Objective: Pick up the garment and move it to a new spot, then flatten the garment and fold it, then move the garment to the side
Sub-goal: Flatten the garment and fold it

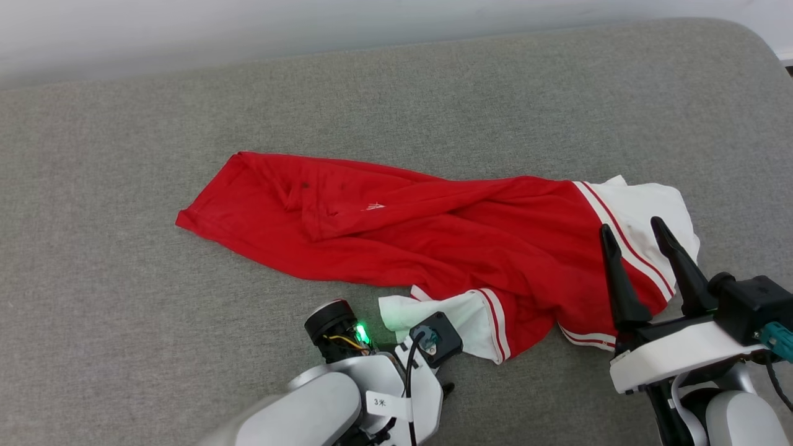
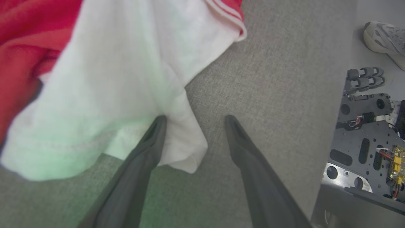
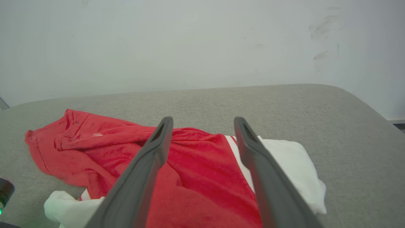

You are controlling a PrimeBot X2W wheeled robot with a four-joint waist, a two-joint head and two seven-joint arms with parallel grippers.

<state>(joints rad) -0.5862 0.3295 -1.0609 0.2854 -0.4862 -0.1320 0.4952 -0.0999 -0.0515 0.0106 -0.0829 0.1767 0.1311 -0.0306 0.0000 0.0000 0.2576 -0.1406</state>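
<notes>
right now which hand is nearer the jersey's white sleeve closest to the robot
Left. The left hand is open right at that near sleeve, one finger at its edge. The right hand is open above the other sleeve, farther to the right.

Head view: 1 white tag (image 1: 380, 402) stuck on the left arm's wrist housing (image 1: 406, 375). Dark print reads "3", then 1 character that looks like "米". It is small, so the second character is uncertain.

Head view and right wrist view: 1 small white mark (image 1: 373, 206) on the red cloth of the garment (image 1: 446, 248), beside a fold. Too small and creased to read as letters or a brand.

Left wrist view: yellow circuit board (image 2: 397, 160) on the dark base plate (image 2: 357, 126). Any print there is too small to read.
</notes>
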